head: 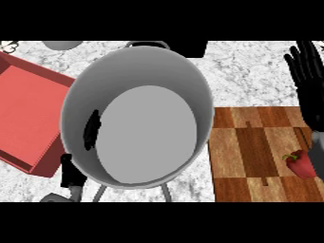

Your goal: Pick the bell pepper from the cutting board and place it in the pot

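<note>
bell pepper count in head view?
1. The bell pepper lies on the cutting board, near its right edge. The pot blocks part of the counter, so others may be hidden.

The red bell pepper (302, 166) (green stem at its upper left) lies near the right edge of the checkered wooden cutting board (259, 152). The big grey pot (80, 102) stands upright, mouth open, just left of the board.

Red bell pepper (301, 166), checkered brown cutting board (262, 142), grey pot (122, 71) (counter (248, 71) seemingly marbled white).
</note>
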You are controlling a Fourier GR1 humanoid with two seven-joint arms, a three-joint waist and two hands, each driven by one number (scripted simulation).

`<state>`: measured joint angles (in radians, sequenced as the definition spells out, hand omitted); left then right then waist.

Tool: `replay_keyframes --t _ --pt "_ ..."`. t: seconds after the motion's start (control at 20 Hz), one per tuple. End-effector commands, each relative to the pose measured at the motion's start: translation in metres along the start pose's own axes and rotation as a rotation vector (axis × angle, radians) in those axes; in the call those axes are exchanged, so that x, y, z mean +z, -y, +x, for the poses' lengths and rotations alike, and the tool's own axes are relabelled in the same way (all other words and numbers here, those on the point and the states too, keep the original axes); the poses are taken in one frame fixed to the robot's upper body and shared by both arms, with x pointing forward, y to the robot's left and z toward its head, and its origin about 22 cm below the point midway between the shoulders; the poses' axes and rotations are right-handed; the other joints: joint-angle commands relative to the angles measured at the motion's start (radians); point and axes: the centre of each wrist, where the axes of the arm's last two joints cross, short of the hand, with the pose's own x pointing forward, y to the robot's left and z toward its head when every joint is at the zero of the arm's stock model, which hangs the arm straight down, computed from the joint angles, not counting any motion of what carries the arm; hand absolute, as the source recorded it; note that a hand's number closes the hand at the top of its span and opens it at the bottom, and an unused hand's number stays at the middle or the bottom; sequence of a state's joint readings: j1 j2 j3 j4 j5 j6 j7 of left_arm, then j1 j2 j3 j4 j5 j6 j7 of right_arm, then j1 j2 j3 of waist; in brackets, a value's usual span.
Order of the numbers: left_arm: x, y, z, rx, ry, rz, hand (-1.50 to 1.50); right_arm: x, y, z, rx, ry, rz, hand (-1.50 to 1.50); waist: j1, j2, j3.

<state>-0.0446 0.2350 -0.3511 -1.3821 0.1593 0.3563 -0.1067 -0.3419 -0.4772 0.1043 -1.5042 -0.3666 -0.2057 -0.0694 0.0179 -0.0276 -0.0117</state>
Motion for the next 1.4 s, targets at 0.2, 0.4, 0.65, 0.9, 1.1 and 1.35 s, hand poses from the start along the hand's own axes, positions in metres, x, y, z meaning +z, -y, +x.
replay_keyframes --t 0.2,0.4,0.65,0.9,1.1,1.35 --pt "-0.011 -0.107 0.015 -0.267 -0.089 0.227 0.00 0.044 -0.001 -0.003 0.179 0.086 0.419 1.50 -0.026 0.018 0.016" --pt "0.002 -0.124 -0.002 -0.224 -0.281 0.295 0.00 0.034 0.050 0.016 0.526 0.382 -0.054 -1.50 -0.096 0.009 0.021" --pt "-0.015 -0.140 0.016 -0.228 -0.329 0.287 0.00 0.113 0.042 -0.016 0.543 0.492 0.035 -1.50 -0.076 0.022 0.013" --pt "-0.007 -0.157 0.042 -0.259 -0.330 0.289 0.00 0.170 0.063 -0.007 0.727 0.422 0.099 -1.50 -0.058 0.019 0.012" --pt "-0.011 -0.153 0.043 -0.261 -0.334 0.310 0.00 0.169 0.081 0.030 0.961 0.296 0.090 -1.50 -0.068 0.019 0.007" --pt "-0.009 -0.143 0.041 -0.256 -0.309 0.288 0.00 0.182 0.082 0.063 1.149 0.132 0.201 -1.50 -0.060 0.021 0.006"
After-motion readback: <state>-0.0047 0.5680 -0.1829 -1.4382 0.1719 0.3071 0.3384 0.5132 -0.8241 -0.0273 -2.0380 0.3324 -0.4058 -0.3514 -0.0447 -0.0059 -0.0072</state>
